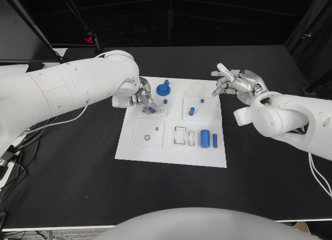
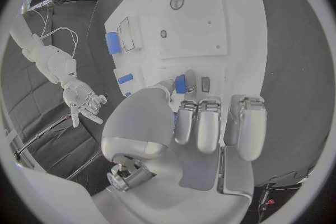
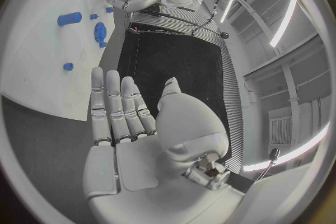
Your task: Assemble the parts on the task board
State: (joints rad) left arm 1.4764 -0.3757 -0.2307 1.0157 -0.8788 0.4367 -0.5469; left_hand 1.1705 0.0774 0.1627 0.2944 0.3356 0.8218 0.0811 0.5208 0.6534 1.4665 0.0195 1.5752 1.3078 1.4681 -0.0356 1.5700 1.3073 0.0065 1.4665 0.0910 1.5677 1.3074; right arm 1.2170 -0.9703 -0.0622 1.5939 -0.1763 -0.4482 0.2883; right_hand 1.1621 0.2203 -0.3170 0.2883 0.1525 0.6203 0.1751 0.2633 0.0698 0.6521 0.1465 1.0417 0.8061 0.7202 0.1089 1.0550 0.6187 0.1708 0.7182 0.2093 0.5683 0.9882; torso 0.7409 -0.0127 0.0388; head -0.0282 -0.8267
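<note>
The white task board (image 1: 172,152) lies mid-table. My left hand (image 1: 140,96) hovers over its far left corner, fingers pointing down, and pinches a small blue part (image 2: 180,84) between thumb and finger just above the board. A blue gear (image 1: 162,89) stands beside that hand. A blue peg (image 1: 191,111) and a smaller blue piece (image 1: 202,101) sit near the middle. A thick blue cylinder (image 1: 205,138) and a thin blue pin (image 1: 215,140) lie at the right. My right hand (image 1: 235,82) is raised beside the far right corner, palm (image 3: 133,140) flat, fingers spread and empty.
Several empty slots (image 1: 185,136) and a square plate with a round hole (image 1: 147,137) mark the board's near half. Cables (image 1: 21,137) trail off the table's left side. Black table surface (image 1: 79,190) surrounds the board.
</note>
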